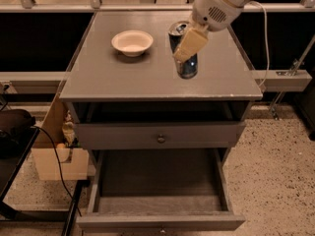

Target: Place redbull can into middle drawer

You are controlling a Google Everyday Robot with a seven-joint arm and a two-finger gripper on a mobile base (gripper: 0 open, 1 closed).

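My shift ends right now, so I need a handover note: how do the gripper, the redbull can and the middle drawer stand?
Gripper: shut on the redbull can, which is tilted over the cabinet top, apart from the cream bowl.
Middle drawer: pulled open at the bottom, no can in it.
Done: can grasped.
Left: carry it down into the drawer and release.
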